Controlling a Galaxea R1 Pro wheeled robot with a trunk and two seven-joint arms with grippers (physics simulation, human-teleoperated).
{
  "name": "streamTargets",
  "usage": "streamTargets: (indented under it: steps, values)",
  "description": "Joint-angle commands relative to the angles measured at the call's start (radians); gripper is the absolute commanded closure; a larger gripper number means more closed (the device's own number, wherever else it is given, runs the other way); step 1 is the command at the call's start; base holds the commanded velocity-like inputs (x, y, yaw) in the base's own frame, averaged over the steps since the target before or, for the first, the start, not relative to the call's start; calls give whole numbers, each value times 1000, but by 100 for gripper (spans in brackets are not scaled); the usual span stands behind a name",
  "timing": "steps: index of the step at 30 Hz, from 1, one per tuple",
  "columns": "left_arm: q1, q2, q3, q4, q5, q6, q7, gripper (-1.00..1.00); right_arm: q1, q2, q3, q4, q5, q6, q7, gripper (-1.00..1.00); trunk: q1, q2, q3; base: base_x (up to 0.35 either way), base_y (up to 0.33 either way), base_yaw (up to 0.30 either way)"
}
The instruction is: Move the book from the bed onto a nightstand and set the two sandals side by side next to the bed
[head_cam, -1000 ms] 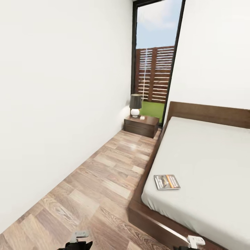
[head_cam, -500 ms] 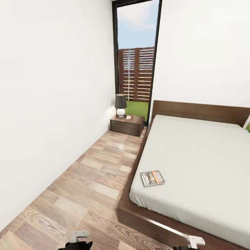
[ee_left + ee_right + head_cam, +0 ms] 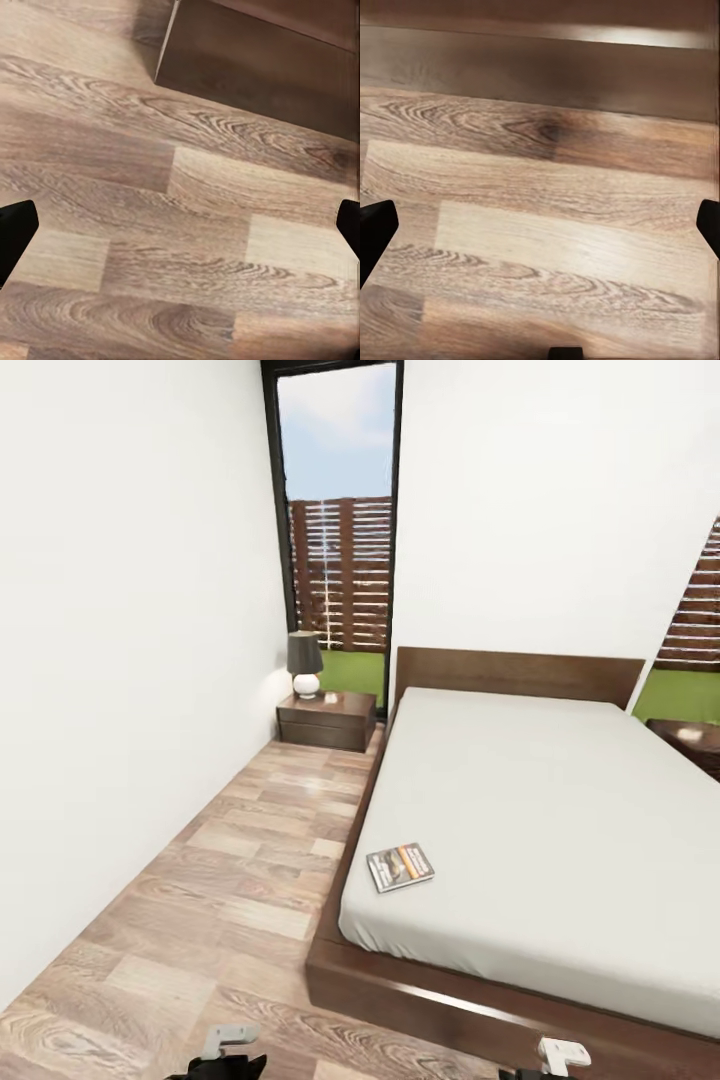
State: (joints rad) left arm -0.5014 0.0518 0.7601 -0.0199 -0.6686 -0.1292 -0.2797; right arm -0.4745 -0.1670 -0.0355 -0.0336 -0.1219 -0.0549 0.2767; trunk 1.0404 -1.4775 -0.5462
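While you stand at the foot of the bed [image 3: 540, 800], nothing of the task looks done yet: the book [image 3: 400, 867] lies flat on the mattress near its left edge, toward the foot-end corner closest to you, and no part of either arm touches it. One nightstand [image 3: 327, 720] sits at the head of the bed on the left side, against the wall under the tall window [image 3: 340, 530], with a dark-shaded lamp [image 3: 305, 663] on its top; it is well apart from the book. A second dark cabinet top [image 3: 690, 742] peeks in at the right side of the bed, and it may be the other nightstand. Your left gripper [image 3: 180, 232] hangs over bare wood floor [image 3: 220, 880] beside the bed frame's corner, fingers spread wide with nothing between them. Your right gripper [image 3: 540, 232] is likewise spread wide and empty, above the floor just in front of the frame's foot board. As I judge it, the whole job remains: lift the book and carry it to a nightstand, then find the two sandals and set them together by the bed.
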Motion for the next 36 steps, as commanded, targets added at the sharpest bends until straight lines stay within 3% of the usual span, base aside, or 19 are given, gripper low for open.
streamTargets:
  steps: [1,24,36]
  values:
    - [0,0,8,0,-9,-3,-3,-100,-1,0,-3,2,-9,-2,6,-100,0,-1,-1,0,0,-283]
    - [0,0,8,0,-9,-3,-3,-100,-1,0,-3,3,-9,-2,6,-100,0,-1,-1,0,0,-281]
    - [0,0,8,0,-9,-3,-3,-100,-1,1,-3,2,-12,-2,4,-100,0,-1,-1,0,0,-35]
